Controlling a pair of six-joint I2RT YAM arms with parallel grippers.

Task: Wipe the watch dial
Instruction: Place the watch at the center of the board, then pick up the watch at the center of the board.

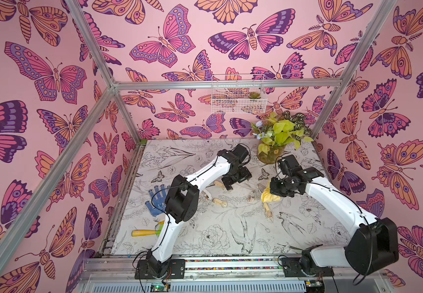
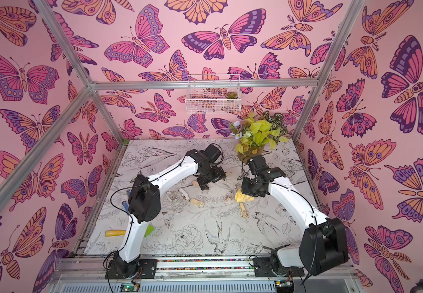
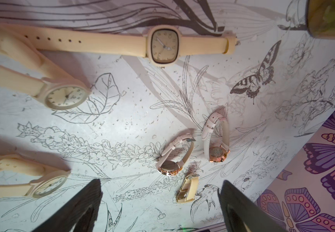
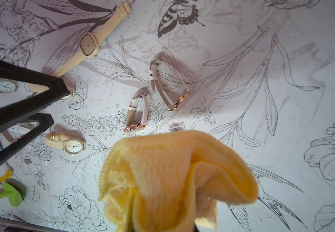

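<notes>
Several watches lie on the flower-printed table (image 3: 122,112): a cream one with a square dial (image 3: 163,45), two cream ones with round dials (image 3: 66,97) (image 3: 48,185), and two rose-gold ones with pale straps (image 3: 167,166) (image 3: 217,156). My left gripper (image 3: 160,202) hangs open above the table, its dark fingers (image 3: 86,202) wide apart with nothing between them; another cream watch lies below the gap. My right gripper (image 1: 271,190) is shut on a yellow cloth (image 4: 174,176), which hides its jaws. The cloth hangs just short of the nearer rose-gold watch (image 4: 136,118).
A blue dotted glove (image 1: 156,200) and a yellow-handled green tool (image 1: 145,232) lie at the left front. A glass vase of leafy plants (image 1: 272,149) stands at the back right. A white wire basket (image 1: 238,93) hangs on the back wall. Metal frame posts (image 1: 129,119) edge the table.
</notes>
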